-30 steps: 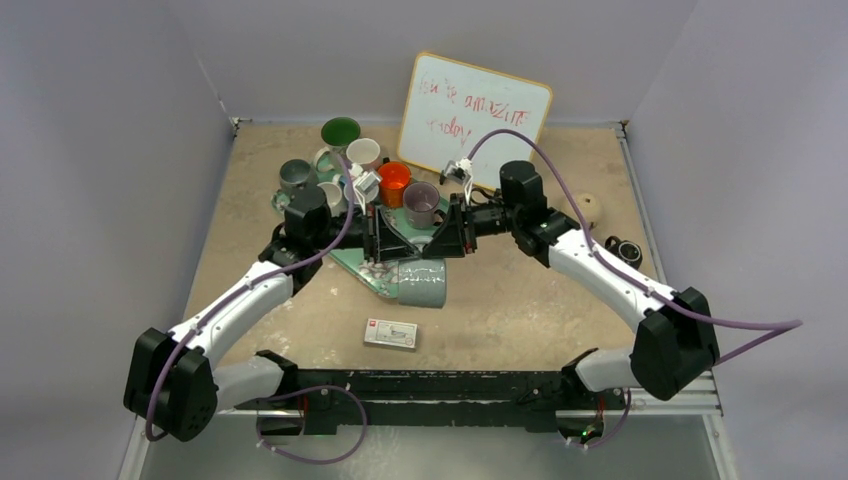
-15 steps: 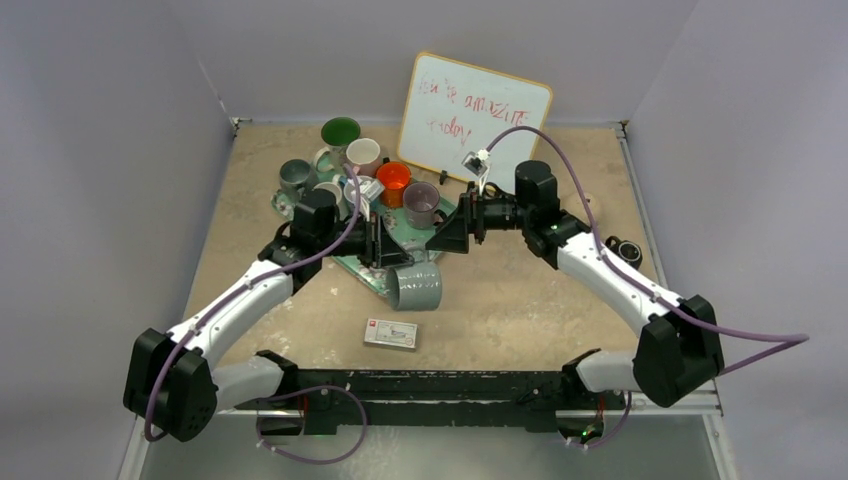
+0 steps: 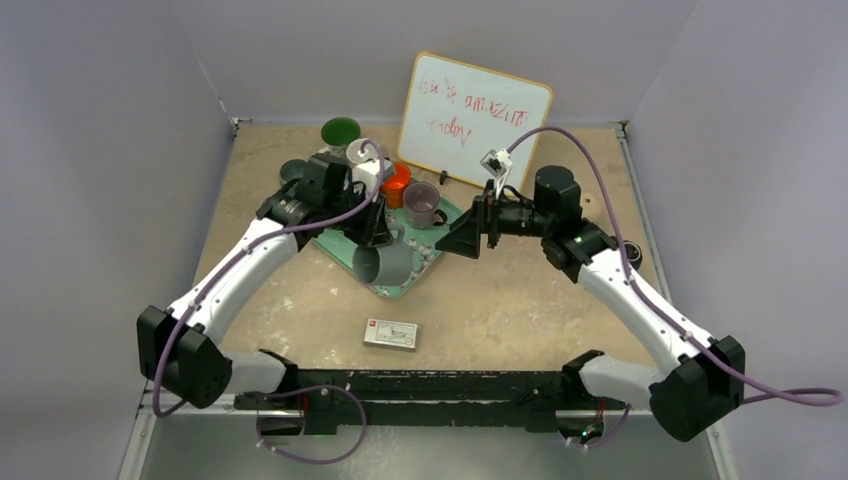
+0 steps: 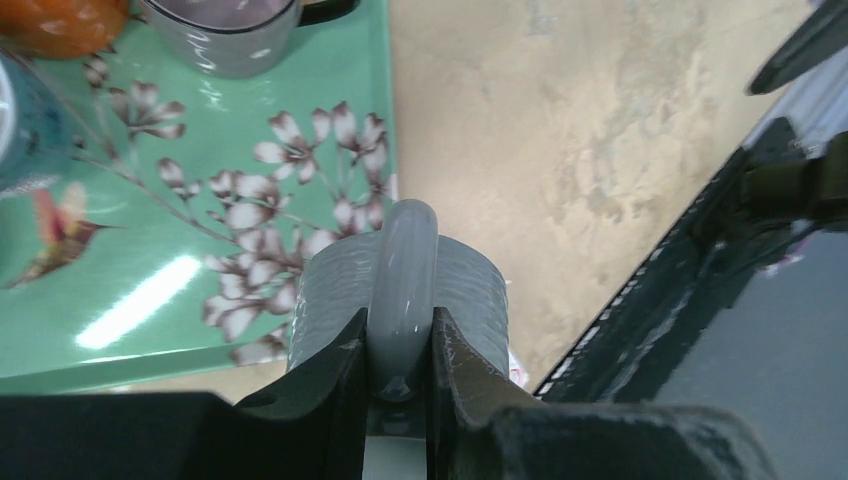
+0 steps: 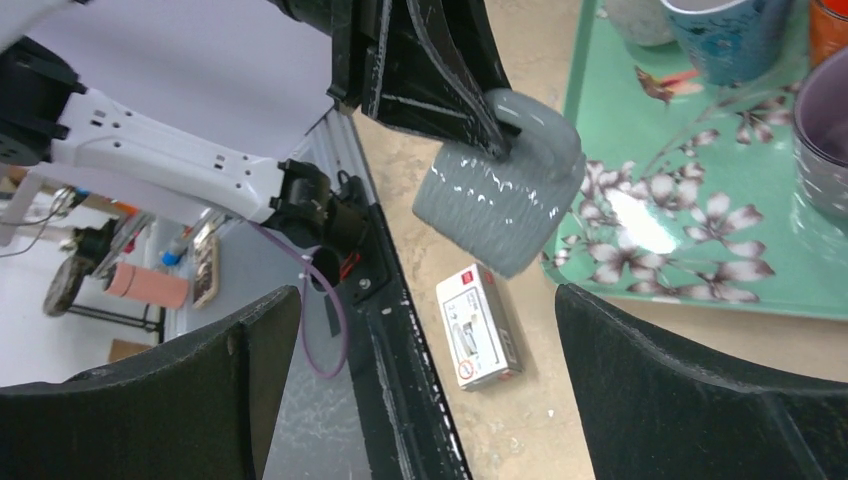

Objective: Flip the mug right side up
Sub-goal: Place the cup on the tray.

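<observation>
Mug (image 3: 385,262), clamped by its handle (image 4: 403,275) in the left pincer (image 4: 400,352), hung tilted over the tray's (image 4: 150,290) edge for turning upright; the right pincer (image 3: 455,240) stood wide open, empty.

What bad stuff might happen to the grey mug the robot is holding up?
1. The left gripper pinches the grey mug only by its handle, so the mug might swing or slip out.
2. The mug hangs near the edge of the green tray. If it is set down there, it might tip off the rim.
3. The purple mug stands close by, so turning the grey mug could bump it.
</observation>
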### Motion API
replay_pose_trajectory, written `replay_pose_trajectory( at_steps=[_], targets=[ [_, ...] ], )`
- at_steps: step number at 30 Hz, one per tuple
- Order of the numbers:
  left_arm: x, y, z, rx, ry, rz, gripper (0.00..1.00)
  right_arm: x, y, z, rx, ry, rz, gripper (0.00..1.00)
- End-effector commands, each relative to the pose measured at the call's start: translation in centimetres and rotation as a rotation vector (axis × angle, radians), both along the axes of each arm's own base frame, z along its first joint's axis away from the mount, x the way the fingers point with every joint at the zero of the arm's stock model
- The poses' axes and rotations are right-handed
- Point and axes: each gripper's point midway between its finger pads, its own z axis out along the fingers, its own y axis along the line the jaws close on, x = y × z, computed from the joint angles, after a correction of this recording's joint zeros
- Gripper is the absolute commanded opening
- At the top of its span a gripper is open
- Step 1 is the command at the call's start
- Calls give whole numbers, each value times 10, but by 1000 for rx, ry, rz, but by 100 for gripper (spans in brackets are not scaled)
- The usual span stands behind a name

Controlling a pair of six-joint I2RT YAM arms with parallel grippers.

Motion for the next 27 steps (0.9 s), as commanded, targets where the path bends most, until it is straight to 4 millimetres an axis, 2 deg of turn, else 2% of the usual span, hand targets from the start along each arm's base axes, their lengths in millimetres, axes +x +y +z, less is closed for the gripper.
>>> replay_pose_trajectory(
  at_steps=[1, 6, 10, 13, 15, 20, 24, 27],
  targets=[
    [21, 4, 14, 129, -170, -141, 0, -1, -14, 10, -45, -69, -71, 99],
    [33, 8, -2, 276, -261, -270, 0, -6, -32, 30, -44, -148, -169, 99],
    [29, 1, -17, 410, -352, -509, 0, -12, -42, 47, -43, -208, -212, 99],
    [36, 3, -24, 517, -391, -595, 0, -16, -47, 51, -43, -224, -227, 99],
    [40, 7, -37, 577, -355, -644, 0, -18, -49, 52, -41, -232, -234, 99],
    [50, 32, -67, 765, -250, -704, 0, -21, -55, 54, -55, -243, -260, 99],
    [65, 42, -80, 860, -274, -716, 0, -23, -61, 59, -67, -269, -282, 99],
    [73, 41, -88, 886, -293, -740, 0, -24, -64, 62, -71, -281, -291, 99]
  ],
)
